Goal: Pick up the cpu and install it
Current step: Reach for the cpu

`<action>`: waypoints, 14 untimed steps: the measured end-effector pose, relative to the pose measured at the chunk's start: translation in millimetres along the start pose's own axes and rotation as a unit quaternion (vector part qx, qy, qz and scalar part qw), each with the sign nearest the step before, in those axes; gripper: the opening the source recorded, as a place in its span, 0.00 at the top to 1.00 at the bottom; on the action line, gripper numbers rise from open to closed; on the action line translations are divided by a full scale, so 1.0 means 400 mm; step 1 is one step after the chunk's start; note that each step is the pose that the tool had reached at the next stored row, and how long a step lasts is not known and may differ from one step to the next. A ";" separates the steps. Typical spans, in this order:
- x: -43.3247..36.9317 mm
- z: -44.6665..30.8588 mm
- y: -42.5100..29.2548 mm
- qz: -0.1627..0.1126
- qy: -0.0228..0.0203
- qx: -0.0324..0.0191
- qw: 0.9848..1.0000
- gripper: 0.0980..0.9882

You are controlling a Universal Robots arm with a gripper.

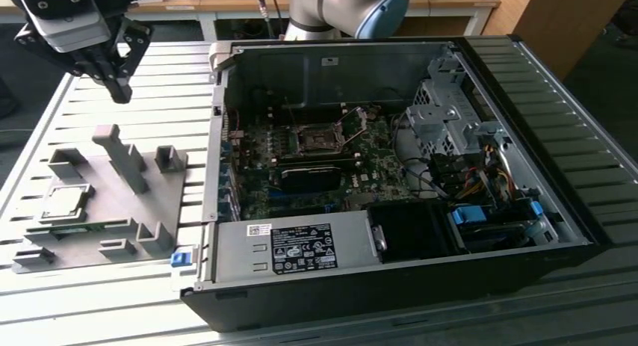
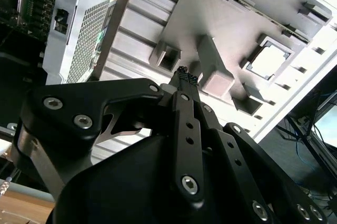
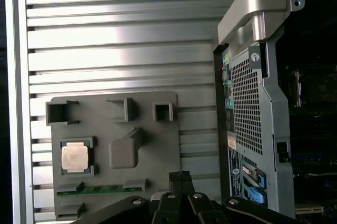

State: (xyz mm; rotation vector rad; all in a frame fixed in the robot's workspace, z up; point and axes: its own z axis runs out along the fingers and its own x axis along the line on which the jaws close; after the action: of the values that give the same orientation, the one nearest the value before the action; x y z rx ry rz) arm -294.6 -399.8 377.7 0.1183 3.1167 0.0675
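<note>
Gripper (image 1: 121, 92) hovers over slatted table (image 1: 160, 99), apart from fixture plate (image 1: 115, 211).
Pincer narrow, fingertips together, holding nothing; cpu (image 1: 67, 202) seated in fixture pocket.

Shiny metal cpu (image 3: 74, 157); matt grey fixture (image 3: 158, 145), prob. plastic.

No text can be read.
A white label (image 1: 304, 250) sits on the power supply (image 1: 235, 253) in the computer case (image 1: 399, 295); its print is too small.
</note>
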 end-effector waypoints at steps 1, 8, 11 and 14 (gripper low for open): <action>0.003 0.000 0.000 0.000 0.000 0.000 1.000 0.99; 0.030 0.002 -0.005 0.000 0.000 0.000 1.000 0.99; 0.044 0.002 -0.006 0.000 0.000 0.000 1.000 0.99; 0.058 0.003 -0.008 0.000 0.000 0.000 1.000 0.99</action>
State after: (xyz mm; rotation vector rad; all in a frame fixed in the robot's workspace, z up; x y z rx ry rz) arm -318.1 -401.3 375.8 0.1184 3.1177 0.0675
